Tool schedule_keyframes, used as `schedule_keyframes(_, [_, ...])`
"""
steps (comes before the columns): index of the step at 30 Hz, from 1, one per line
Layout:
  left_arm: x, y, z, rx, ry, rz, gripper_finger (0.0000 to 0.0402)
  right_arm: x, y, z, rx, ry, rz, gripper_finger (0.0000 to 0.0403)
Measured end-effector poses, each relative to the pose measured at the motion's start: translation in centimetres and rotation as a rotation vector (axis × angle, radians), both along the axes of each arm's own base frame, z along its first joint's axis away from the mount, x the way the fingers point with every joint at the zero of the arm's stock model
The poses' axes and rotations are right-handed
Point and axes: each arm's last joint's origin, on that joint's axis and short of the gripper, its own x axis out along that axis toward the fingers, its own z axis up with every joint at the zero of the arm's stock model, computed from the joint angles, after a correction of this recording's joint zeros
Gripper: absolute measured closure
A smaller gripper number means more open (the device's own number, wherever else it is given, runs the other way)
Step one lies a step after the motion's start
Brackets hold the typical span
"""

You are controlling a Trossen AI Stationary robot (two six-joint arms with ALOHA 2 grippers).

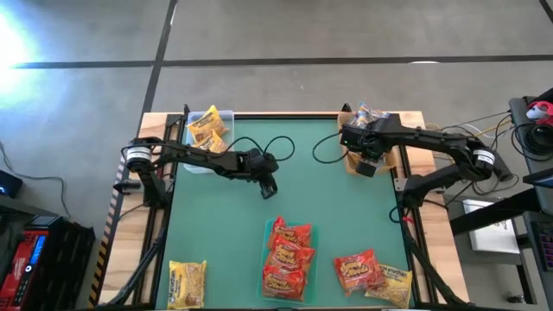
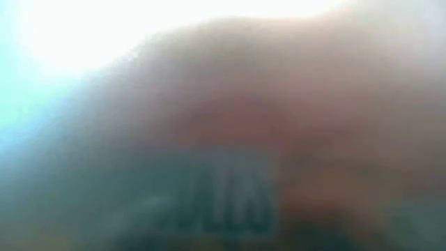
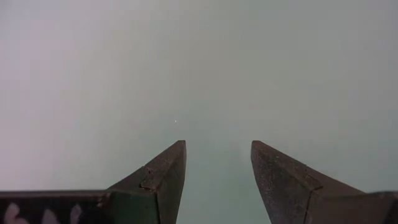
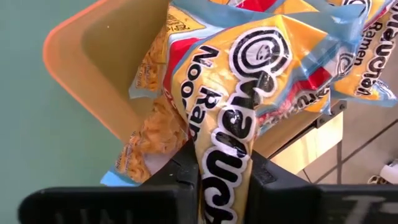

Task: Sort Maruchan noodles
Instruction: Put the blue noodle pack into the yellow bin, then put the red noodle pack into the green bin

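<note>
Pinching a yellow noodle packet (image 4: 239, 124) between its fingers (image 4: 180, 171), the right gripper (image 4: 222, 177) hangs over the orange tray (image 4: 81, 56).

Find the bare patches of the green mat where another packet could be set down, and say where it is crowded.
Bare: the mat's middle between the left end effector and right end effector; the near strip between the yellow packet and the red stack. Crowded: the near-right corner.

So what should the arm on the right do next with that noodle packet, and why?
Probably open its fingers and let go. The right end effector pinches a yellow crinkly plastic noodle packet right over the orange-brown plastic tray, where other packets already lie, so it seems to be at its sorting spot. The left end effector is open over bare green table.
</note>
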Motion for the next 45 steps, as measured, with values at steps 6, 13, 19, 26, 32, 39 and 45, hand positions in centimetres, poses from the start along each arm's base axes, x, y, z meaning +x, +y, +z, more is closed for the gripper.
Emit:
schedule_keyframes(6, [-0.1, 0.0, -0.1, -0.001, 0.008, 0.0, 0.0235, -0.2, 0.1, 0.3, -0.01, -0.016, -0.01, 0.0315])
schedule_keyframes(13, [-0.1, 0.0, -0.1, -0.003, 0.008, 0.003, 0.0235, -0.2, 0.0, 2.6, -0.074, -0.087, 0.01, 0.031])
schedule_keyframes(19, [-0.1, 0.0, -0.1, -0.005, 0.014, 0.002, 0.0235, 0.4, -0.2, 4.5, -0.094, -0.167, -0.01, 0.0314])
schedule_keyframes(26, [-1.3, -0.3, 1.4, -0.016, 0.051, 0.004, 0.0235, 1.6, 1.0, 5.8, 0.202, -0.426, -0.116, 0.0318])
schedule_keyframes(32, [-2.5, -1.2, 2.5, -0.023, 0.019, 0.001, 0.0235, 3.3, 5.1, 4.7, 0.317, -0.457, -0.086, 0.0318])
schedule_keyframes(39, [-4.1, -2.7, 2.7, -0.057, -0.027, 0.022, 0.0235, 4.2, 12.0, 3.2, 0.397, -0.46, -0.036, 0.0324])
schedule_keyframes(45, [-4.3, -4.2, 2.7, -0.07, -0.078, -0.007, 0.0235, 3.5, 17.7, 2.7, 0.463, -0.433, -0.034, 0.0322])
